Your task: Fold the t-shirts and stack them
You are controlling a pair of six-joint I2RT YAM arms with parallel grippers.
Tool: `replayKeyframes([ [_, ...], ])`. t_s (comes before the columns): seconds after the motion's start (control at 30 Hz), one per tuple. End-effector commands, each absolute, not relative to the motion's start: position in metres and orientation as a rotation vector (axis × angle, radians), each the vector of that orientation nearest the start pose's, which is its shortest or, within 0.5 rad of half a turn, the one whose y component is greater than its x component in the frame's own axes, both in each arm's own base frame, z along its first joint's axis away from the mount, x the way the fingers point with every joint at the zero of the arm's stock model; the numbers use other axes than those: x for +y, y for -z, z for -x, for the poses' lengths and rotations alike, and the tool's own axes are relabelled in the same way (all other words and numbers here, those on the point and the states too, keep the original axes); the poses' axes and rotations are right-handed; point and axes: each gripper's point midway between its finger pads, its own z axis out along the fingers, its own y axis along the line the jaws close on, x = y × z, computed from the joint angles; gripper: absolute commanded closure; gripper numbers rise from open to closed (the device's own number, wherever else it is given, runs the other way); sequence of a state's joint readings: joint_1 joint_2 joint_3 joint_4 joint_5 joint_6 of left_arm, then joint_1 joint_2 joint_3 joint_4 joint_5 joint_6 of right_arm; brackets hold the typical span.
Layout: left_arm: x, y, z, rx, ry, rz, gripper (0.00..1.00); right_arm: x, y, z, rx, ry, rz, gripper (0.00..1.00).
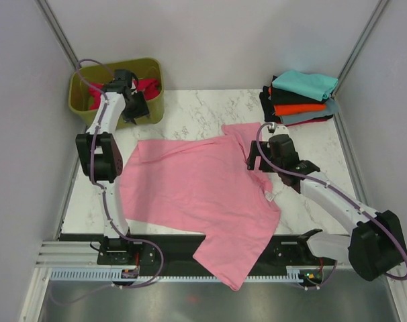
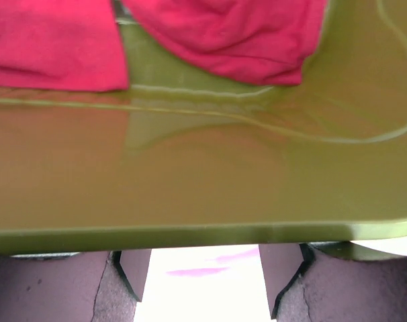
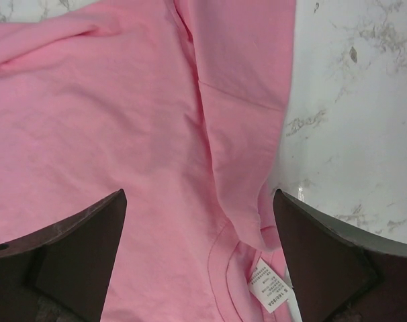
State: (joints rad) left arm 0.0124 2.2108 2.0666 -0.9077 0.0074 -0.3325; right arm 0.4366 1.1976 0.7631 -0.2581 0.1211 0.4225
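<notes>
A light pink t-shirt (image 1: pixel 197 194) lies spread flat on the marble table, its lower part hanging over the near edge. My right gripper (image 1: pixel 257 162) is open and empty just above the shirt's right side. In the right wrist view the collar and its white label (image 3: pixel 269 288) lie between the wide-apart fingers of the right gripper (image 3: pixel 200 258). My left gripper (image 1: pixel 136 109) is open and empty at the near wall of the olive-green tub (image 1: pixel 150 67). A crimson t-shirt (image 1: pixel 147 85) lies in the tub and also shows in the left wrist view (image 2: pixel 223 33). The left gripper (image 2: pixel 203 278) holds nothing.
A stack of folded shirts stands at the back right: teal (image 1: pixel 305 82) on top, then black, orange (image 1: pixel 296 107) and grey-blue (image 1: pixel 311 118). Grey walls close in the left, back and right. The tub rim (image 2: pixel 190 236) is right in front of the left fingers.
</notes>
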Motion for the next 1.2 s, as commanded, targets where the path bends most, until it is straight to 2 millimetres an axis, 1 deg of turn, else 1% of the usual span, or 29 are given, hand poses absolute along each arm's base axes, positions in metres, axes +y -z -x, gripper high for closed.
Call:
replayKeyframes([
  [0.0,0.086,-0.109,-0.574,2.340,-0.047,0.638,0.33,0.144,-0.150,-0.328,2.195,-0.326,-0.057,0.02],
  [0.07,0.111,-0.116,-0.560,2.323,-0.056,0.710,0.33,0.144,-0.148,-0.332,2.197,-0.312,-0.057,0.02],
  [0.1,0.117,-0.105,-0.549,2.348,-0.060,0.745,0.33,0.144,-0.150,-0.335,2.193,-0.308,-0.059,0.02],
  [0.17,0.134,-0.108,-0.536,2.337,-0.091,0.791,0.33,0.144,-0.142,-0.342,2.217,-0.286,-0.064,0.02],
  [0.2,0.141,-0.101,-0.524,2.350,-0.125,0.828,0.32,0.145,-0.146,-0.349,2.206,-0.278,-0.072,0.02],
  [0.27,0.151,-0.104,-0.512,2.340,-0.127,0.875,0.30,0.144,-0.132,-0.363,2.239,-0.250,-0.083,0.02],
  [0.3,0.152,-0.113,-0.504,2.327,-0.117,0.888,0.29,0.146,-0.141,-0.377,2.221,-0.252,-0.094,0.02],
  [0.33,0.151,-0.117,-0.500,2.323,-0.109,0.890,0.28,0.148,-0.125,-0.385,2.263,-0.232,-0.094,0.02],
  [0.37,0.152,-0.119,-0.493,2.327,-0.113,0.890,0.28,0.149,-0.134,-0.400,2.243,-0.232,-0.109,0.02],
  [0.4,0.150,-0.139,-0.489,2.296,-0.102,0.872,0.27,0.148,-0.131,-0.409,2.249,-0.210,-0.114,0.02],
  [0.43,0.147,-0.150,-0.484,2.283,-0.090,0.860,0.27,0.149,-0.110,-0.417,2.298,-0.182,-0.109,0.02],
  [0.47,0.140,-0.146,-0.473,2.302,-0.081,0.859,0.27,0.152,-0.119,-0.432,2.284,-0.178,-0.112,0.02],
  [0.5,0.133,-0.150,-0.466,2.305,-0.063,0.845,0.27,0.152,-0.114,-0.440,2.299,-0.159,-0.111,0.02],
  [0.53,0.129,-0.175,-0.457,2.257,-0.061,0.828,0.27,0.153,-0.092,-0.446,2.348,-0.130,-0.107,0.02],
  [0.57,0.117,-0.179,-0.452,2.252,-0.047,0.810,0.27,0.154,-0.088,-0.449,2.370,-0.121,-0.102,0.02],
  [0.6,0.105,-0.163,-0.435,2.295,-0.045,0.801,0.27,0.159,-0.096,-0.459,2.354,-0.129,-0.100,0.02],
  [0.63,0.096,-0.177,-0.424,2.262,-0.039,0.795,0.27,0.159,-0.089,-0.459,2.372,-0.131,-0.099,0.02],
  [0.7,0.067,-0.158,-0.405,2.304,-0.034,0.754,0.28,0.159,-0.090,-0.456,2.369,-0.137,-0.109,0.02],
  [0.73,0.056,-0.166,-0.398,2.277,-0.004,0.737,0.29,0.160,-0.100,-0.456,2.342,-0.160,-0.118,0.02],
  [0.77,0.038,-0.162,-0.397,2.286,0.032,0.685,0.30,0.161,-0.102,-0.452,2.337,-0.177,-0.117,0.02],
  [0.8,0.030,-0.148,-0.387,2.313,0.050,0.707,0.31,0.158,-0.097,-0.444,2.349,-0.173,-0.115,0.02],
  [0.83,0.021,-0.146,-0.384,2.317,0.073,0.686,0.33,0.157,-0.111,-0.440,2.319,-0.188,-0.115,0.02],
  [0.87,0.012,-0.137,-0.378,2.329,0.087,0.681,0.35,0.153,-0.105,-0.431,2.334,-0.180,-0.111,0.02],
  [0.93,0.004,-0.128,-0.374,2.336,0.108,0.671,0.39,0.150,-0.121,-0.421,2.303,-0.197,-0.105,0.02],
  [0.97,-0.001,-0.115,-0.369,2.362,0.117,0.685,0.41,0.148,-0.115,-0.410,2.321,-0.205,-0.100,0.02],
  [1.03,-0.002,-0.105,-0.371,2.362,0.125,0.699,0.43,0.146,-0.131,-0.400,2.288,-0.237,-0.101,0.02],
  [1.07,-0.016,-0.092,-0.368,2.398,0.129,0.676,0.43,0.145,-0.128,-0.391,2.297,-0.248,-0.104,0.02],
  [1.13,-0.019,-0.084,-0.373,2.384,0.141,0.674,0.44,0.148,-0.144,-0.379,2.265,-0.311,-0.091,0.02],
  [1.17,-0.022,-0.075,-0.370,2.393,0.148,0.681,0.44,0.147,-0.142,-0.371,2.272,-0.321,-0.091,0.02],
])
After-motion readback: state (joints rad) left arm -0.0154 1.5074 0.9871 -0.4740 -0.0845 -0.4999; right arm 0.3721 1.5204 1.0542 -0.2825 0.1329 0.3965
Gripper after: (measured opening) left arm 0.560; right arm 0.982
